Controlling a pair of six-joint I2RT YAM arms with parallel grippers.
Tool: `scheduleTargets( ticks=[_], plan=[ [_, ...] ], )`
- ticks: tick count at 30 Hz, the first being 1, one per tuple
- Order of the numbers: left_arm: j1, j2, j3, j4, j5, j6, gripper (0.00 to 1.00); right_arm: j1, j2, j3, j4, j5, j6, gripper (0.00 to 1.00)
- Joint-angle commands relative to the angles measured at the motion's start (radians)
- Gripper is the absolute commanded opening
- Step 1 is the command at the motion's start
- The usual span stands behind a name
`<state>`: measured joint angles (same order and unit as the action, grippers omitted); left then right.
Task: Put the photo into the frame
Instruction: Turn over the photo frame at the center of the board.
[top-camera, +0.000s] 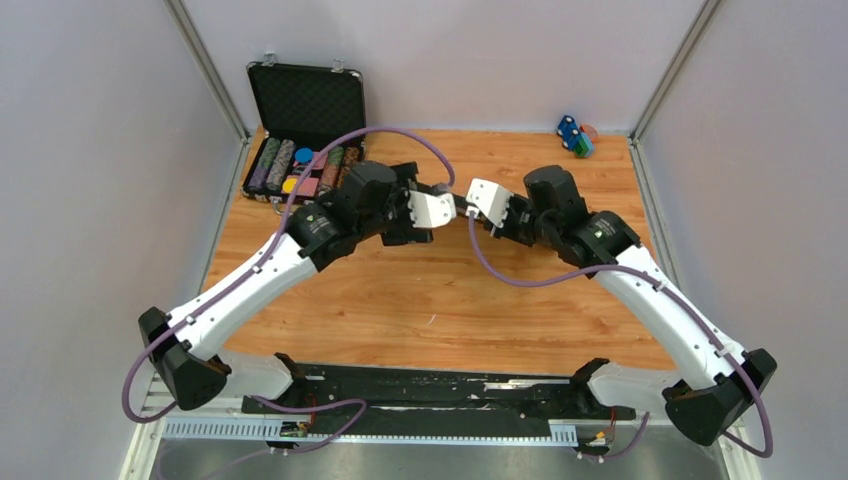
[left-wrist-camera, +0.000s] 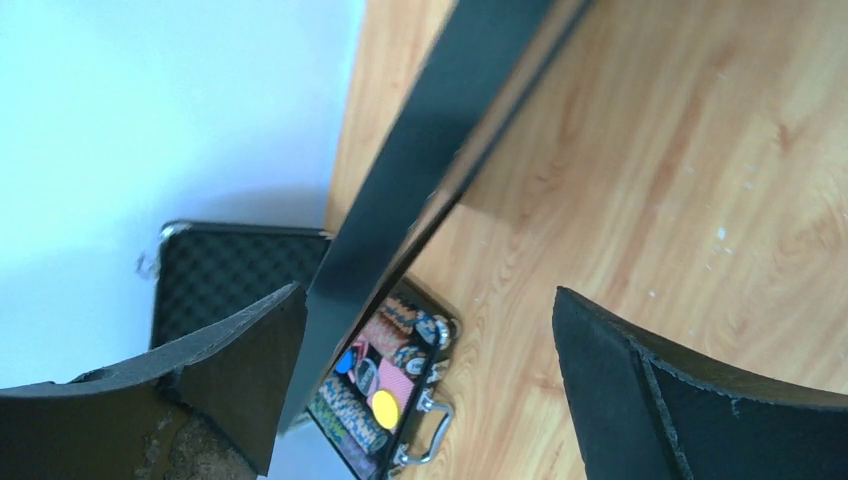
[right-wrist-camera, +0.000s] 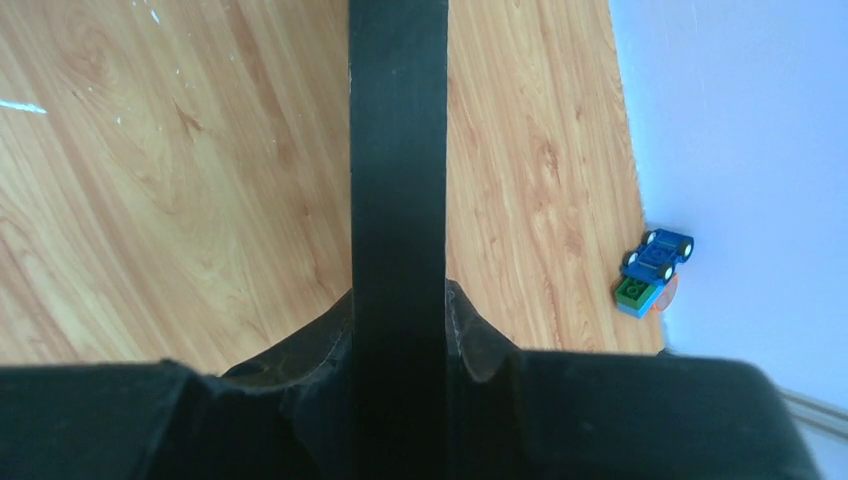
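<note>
far left: open chip case (top-camera: 300, 140) at bench (top-camera: 430, 290) back edge | left pincer (left-wrist-camera: 430, 330) spread wide, black frame (left-wrist-camera: 420, 170) edge slanting through its gap | right pincer (right-wrist-camera: 398, 300) clamped on frame edge above mid-bench, open wood either side | far-right corner: toy car (top-camera: 573, 135)

My wooden worktop (top-camera: 440, 290) carries a black chip case (top-camera: 300, 140) in its far left corner, lid raised against the wall with the foam lining showing. Rows of striped poker chips (top-camera: 275, 160) fill its tray, with blue, yellow and pink ones lying on top. In the far right corner a blue toy car (right-wrist-camera: 658, 255) touches a green brick (right-wrist-camera: 632, 292) beside the pale wall
</note>
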<state>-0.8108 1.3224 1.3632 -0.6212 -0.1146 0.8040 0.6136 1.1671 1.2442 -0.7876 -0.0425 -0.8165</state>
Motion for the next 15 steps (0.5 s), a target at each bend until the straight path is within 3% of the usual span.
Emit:
scheduleTargets(
  ticks=[1, 8, 15],
  plan=[
    [0.049, -0.107, 0.058, 0.17, -0.047, -0.147, 1.0, -0.006, 0.033, 0.183, -0.025, -0.036, 0.164, 0.0],
    [0.078, -0.178, 0.066, 0.195, -0.094, -0.249, 1.0, -0.073, 0.203, 0.46, -0.174, -0.042, 0.343, 0.0],
    [0.087, -0.197, 0.008, 0.195, -0.122, -0.264, 1.0, -0.288, 0.343, 0.666, -0.265, -0.235, 0.523, 0.0]
  ],
)
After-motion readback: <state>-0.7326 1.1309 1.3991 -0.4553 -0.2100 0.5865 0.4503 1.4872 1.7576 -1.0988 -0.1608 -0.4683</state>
